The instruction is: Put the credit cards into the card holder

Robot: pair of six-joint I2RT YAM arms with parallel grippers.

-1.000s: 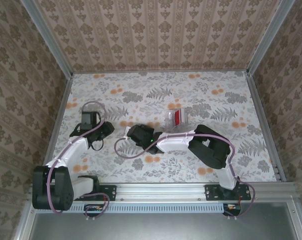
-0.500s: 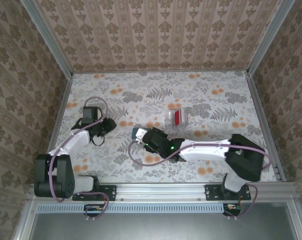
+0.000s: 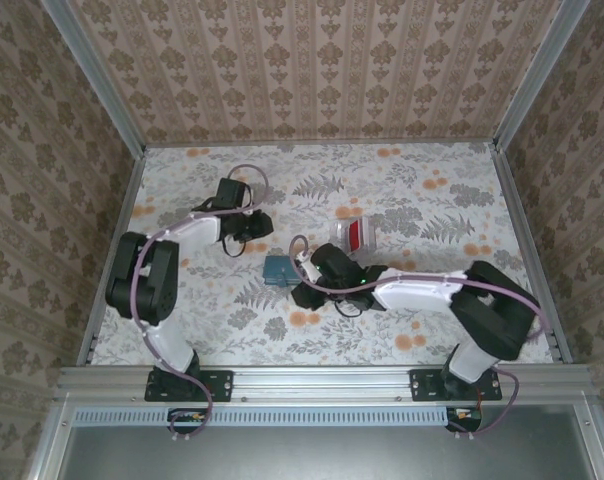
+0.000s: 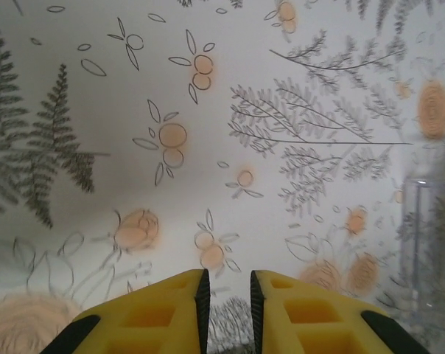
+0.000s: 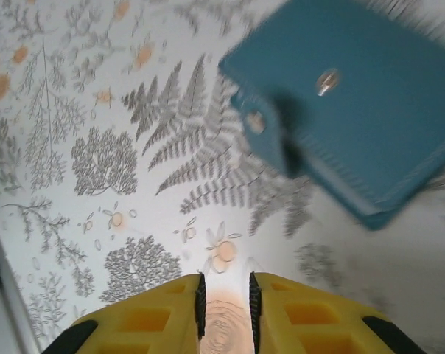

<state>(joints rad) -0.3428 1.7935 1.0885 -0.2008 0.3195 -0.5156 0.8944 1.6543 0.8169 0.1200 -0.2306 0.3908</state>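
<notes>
The left hand point(image 4: 228, 286) has moved a long way since half a second ago. It was near the left side of the counter point(image 3: 437, 205), and now it is farther back and more to the right, with its arm reaching far out. The right hand point(image 5: 225, 293) has moved too. Before, it was on top of the card holder point(image 3: 279, 268) and hid most of it. Now it sits just to the right of the card holder, and the whole blue case can be seen. The card holder is in about the same spot as before, near the middle of the counter, lying flat and closed, with a small round snap on top. The clear tray point(image 3: 352, 234) has not moved. It is farther back and to the right of the card holder, a little apart from it. Now the count: there are two arms and two hands, one card holder and one clear tray. In the tray stands what looks like a red card point(image 3: 357, 236), but it is too small to tell if there is one card or more. Each hand has two yellow fingers. On both hands the fingers are close together with only a thin gap between them, and they hold nothing. The right hand does not touch the card holder.
</notes>
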